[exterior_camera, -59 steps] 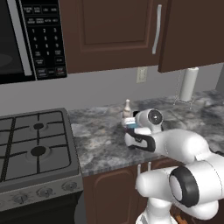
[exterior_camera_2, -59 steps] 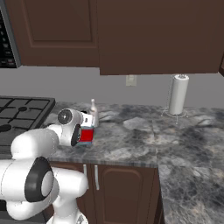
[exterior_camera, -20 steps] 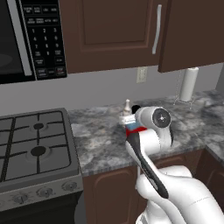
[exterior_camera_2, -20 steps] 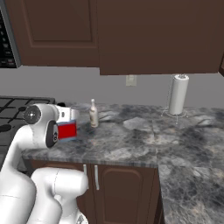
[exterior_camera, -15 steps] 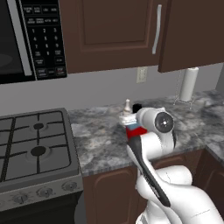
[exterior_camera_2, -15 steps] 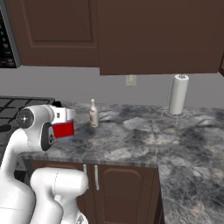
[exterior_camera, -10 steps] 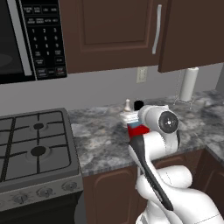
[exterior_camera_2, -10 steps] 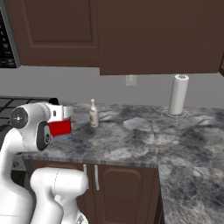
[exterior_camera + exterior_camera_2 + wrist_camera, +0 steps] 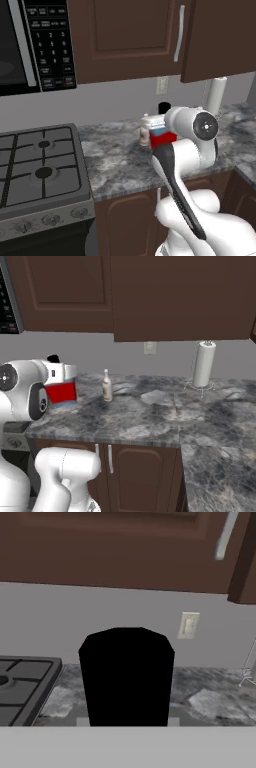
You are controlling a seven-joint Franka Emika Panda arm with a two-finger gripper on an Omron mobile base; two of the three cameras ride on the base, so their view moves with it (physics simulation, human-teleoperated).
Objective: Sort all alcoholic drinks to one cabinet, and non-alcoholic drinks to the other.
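Right base view: the squat blue bottle with the red label is seen clamped in the closed gripper, raised above the marble counter, and is judged rigid, fairly heavy, slippery glass, best gripped across its flat sides.

Arm folded up over the counter edge, gripper closed around the blue bottle.

The white arm rises from the base at about 5 o'clock in the left base view, bends at a dark-lined elbow and ends in a round wrist joint. The gripper points away from the robot, level with the wrist, clamped on the blue bottle, lifted off the counter. In the hand view the bottle's black cap stands at 6 o'clock, between the fingers.
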